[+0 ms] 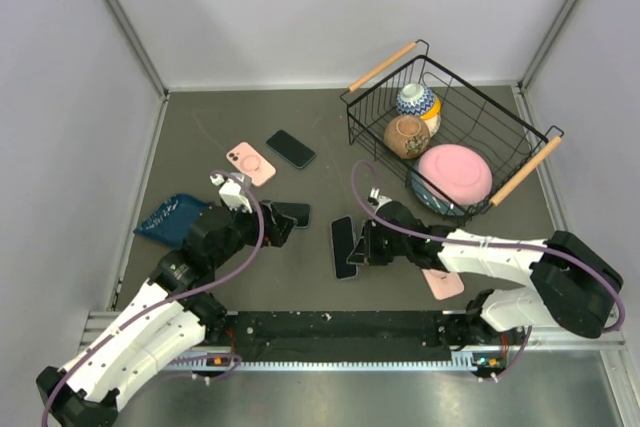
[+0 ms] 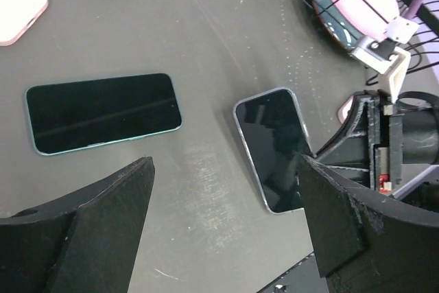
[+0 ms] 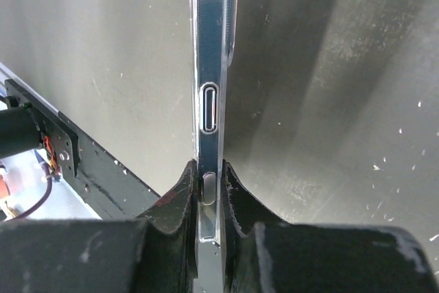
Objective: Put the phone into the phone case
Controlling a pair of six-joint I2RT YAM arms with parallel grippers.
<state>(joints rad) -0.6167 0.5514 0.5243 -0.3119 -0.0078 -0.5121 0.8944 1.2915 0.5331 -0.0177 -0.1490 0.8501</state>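
Pinching the clear phone case (image 3: 208,66) by its edge, the right gripper (image 3: 207,169) is clamped tight.
Left gripper (image 2: 225,169) hangs with jaws wide apart; a dark phone (image 2: 103,112) lies flat ahead of it, leftward.

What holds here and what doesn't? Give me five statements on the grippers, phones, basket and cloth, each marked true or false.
1. The right gripper is shut on the clear-edged phone. True.
2. The left gripper holds a phone. False: its jaws stand open, and the dark phone lies on the table, apart from them.
3. The basket holds a pink bowl. True.
4. The cloth lies in the basket. False: it lies on the table beside the left arm.
5. Only one phone is in view. False: there are several, among them the clear-edged phone, the dark phone and a far phone.
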